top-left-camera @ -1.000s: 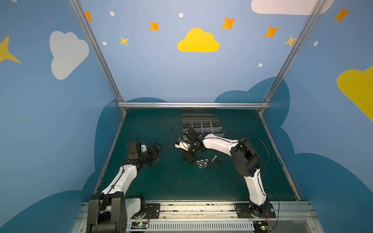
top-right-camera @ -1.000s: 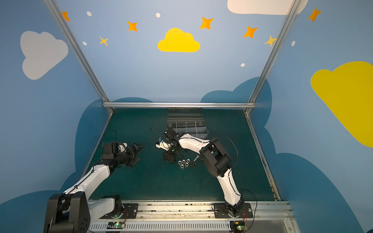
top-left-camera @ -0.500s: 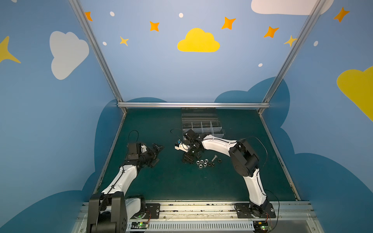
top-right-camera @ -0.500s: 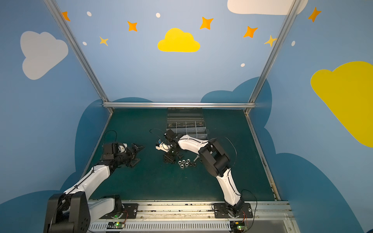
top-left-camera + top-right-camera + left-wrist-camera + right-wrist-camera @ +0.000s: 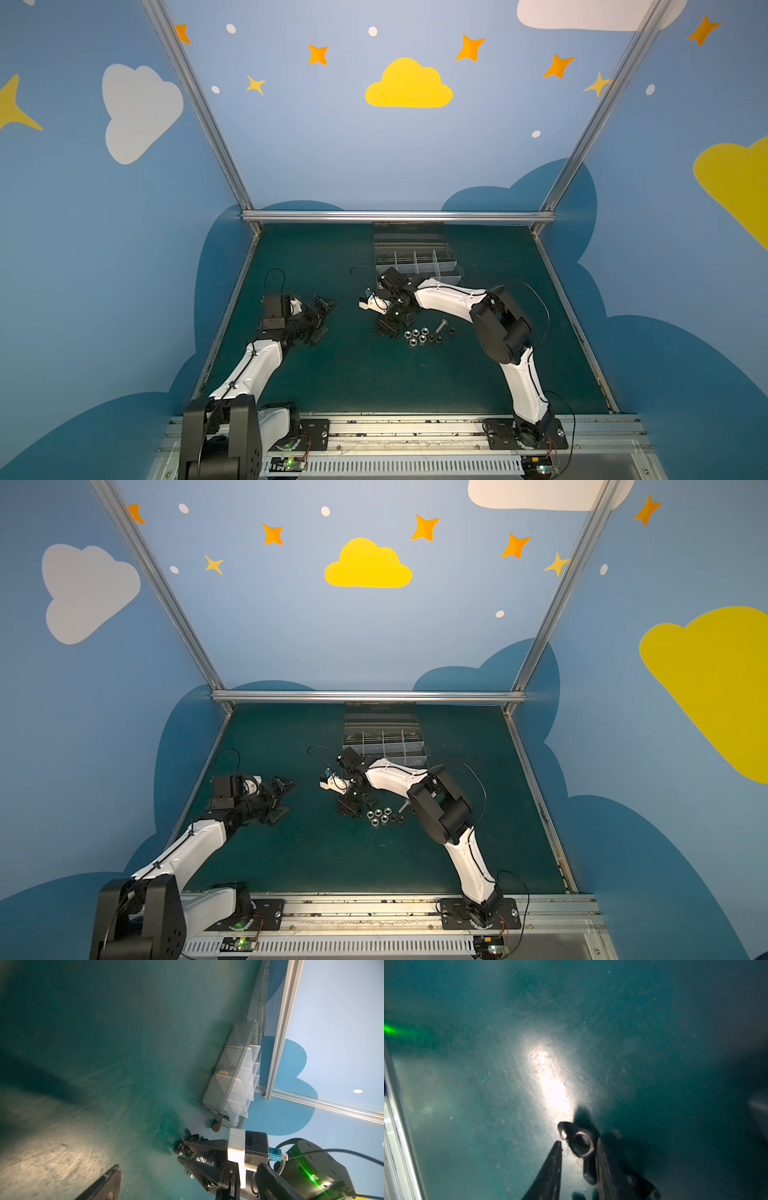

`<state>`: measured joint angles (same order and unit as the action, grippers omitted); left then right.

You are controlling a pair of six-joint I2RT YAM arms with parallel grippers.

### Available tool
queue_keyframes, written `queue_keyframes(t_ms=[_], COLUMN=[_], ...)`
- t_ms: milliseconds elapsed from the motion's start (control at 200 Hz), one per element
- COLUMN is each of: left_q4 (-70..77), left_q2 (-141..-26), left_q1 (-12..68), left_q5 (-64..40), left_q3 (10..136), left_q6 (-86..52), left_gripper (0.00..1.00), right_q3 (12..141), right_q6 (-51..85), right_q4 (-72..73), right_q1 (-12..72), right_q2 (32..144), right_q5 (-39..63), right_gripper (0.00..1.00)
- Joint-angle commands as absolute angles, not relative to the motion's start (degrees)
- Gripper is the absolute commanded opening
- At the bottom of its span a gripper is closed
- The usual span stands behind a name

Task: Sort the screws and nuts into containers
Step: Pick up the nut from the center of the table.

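Right gripper point(image 5: 578, 1142) has dropped over the mat point(image 5: 488, 1064), jaws narrowed but part-open, gripping nothing yet, a dark nut point(image 5: 581, 1146) between them at lower centre of the right wrist frame touching one finger point(image 5: 604, 1167) only; uneven squeeze could flick it away.

Sky-blue painted walls point(image 5: 332, 158) are marked with a yellow cloud point(image 5: 408, 85) at 12 o'clock; a dark green tabletop point(image 5: 353, 374) at 6 o'clock is edged by silver aluminium bars point(image 5: 395, 216).

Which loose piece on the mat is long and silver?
The silver screw, lying flat beside the nuts; every other piece is a short ring or dark.
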<state>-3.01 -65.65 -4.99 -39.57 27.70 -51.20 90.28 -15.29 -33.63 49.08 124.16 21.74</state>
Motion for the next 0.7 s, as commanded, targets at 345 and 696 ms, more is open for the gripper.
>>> queue_keyframes(t_ms=[345, 696], left_q4=[-3.16, -4.0], left_q2=[-64.97, -64.39], left_q1=[-5.27, -5.33], left_q5=[-39.73, -39.64], left_q3=[27.07, 27.51], left_q6=[-50.11, -50.19], left_gripper=[1.0, 1.0], right_q3=[88.69, 89.99], right_q6=[-15.13, -14.61], right_q4=[-35.4, -36.64], right_q1=[49.51, 48.05], right_q2=[124.34, 120.9], right_q5=[20.41, 19.98], right_gripper=[0.01, 0.0])
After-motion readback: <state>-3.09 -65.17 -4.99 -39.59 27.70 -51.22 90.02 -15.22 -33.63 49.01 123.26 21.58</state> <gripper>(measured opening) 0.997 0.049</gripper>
